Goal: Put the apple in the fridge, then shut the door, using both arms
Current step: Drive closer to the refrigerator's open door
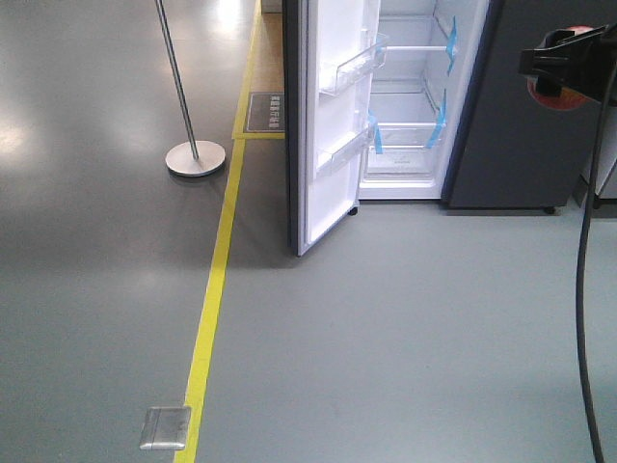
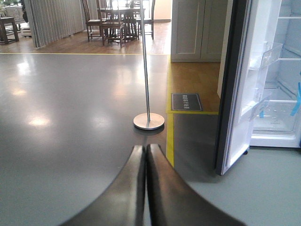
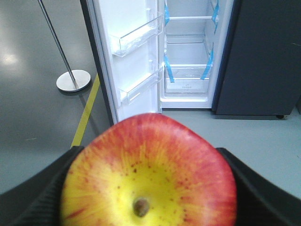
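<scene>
1. Apple fills the near field of the right wrist view, its stem end toward the lens. It is clamped at both flanks between the ribbed fingers of the right pincer. It is carried in the air, well apart from the fridge.
2. Left pincer: fingers pressed together with nothing between them, hanging over the floor on the outer side of the door.
3. Fridge stands open. White shelves with blue tape strips are in view, and no goods are seen on them. The door is swung wide, with its clear bins facing the opening.
4. Handling, as judged: the apple is light and firm, with smooth, waxy skin, and it bruises under a hard squeeze. The present hold across its widest part looks sound. Being round, it may roll once set down, so it is best released low onto the flat of a shelf, away from the front edge.
5. The door is stiff and hinged, so a push on its dark outer face near the free edge should serve. The left arm appears better placed for that.
</scene>
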`<state>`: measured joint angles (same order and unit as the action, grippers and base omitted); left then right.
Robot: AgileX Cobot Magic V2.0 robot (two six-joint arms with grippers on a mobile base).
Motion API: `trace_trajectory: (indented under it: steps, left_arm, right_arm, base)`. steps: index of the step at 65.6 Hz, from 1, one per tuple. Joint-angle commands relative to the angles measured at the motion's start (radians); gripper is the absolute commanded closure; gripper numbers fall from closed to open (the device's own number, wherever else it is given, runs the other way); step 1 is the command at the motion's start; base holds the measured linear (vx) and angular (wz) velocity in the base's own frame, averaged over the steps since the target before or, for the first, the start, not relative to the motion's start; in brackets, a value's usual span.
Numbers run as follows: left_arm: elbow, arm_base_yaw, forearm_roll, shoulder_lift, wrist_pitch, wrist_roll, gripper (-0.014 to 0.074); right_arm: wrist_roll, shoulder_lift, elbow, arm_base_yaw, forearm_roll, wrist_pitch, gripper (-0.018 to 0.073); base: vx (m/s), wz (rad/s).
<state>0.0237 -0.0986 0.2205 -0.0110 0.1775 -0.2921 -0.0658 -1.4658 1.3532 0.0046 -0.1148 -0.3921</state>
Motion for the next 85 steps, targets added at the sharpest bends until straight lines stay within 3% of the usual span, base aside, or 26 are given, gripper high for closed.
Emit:
trace_trajectory:
  steps: [1,85]
  left_arm:
    - [-0.017,0.009,0.000,-0.016,-0.069,0.001,0.0602]
    - [-0.017,0.009,0.000,-0.016,-0.069,0.001,0.0602]
  right_arm:
    - [-0.008,0.037,0.030,-0.005,0.000,0.083,0.0345]
    - [-0.008,0.037,0.030,-0.005,0.000,0.083,0.0345]
  base:
    - [0.14,-0.03]
    - [0.10,-0.01]
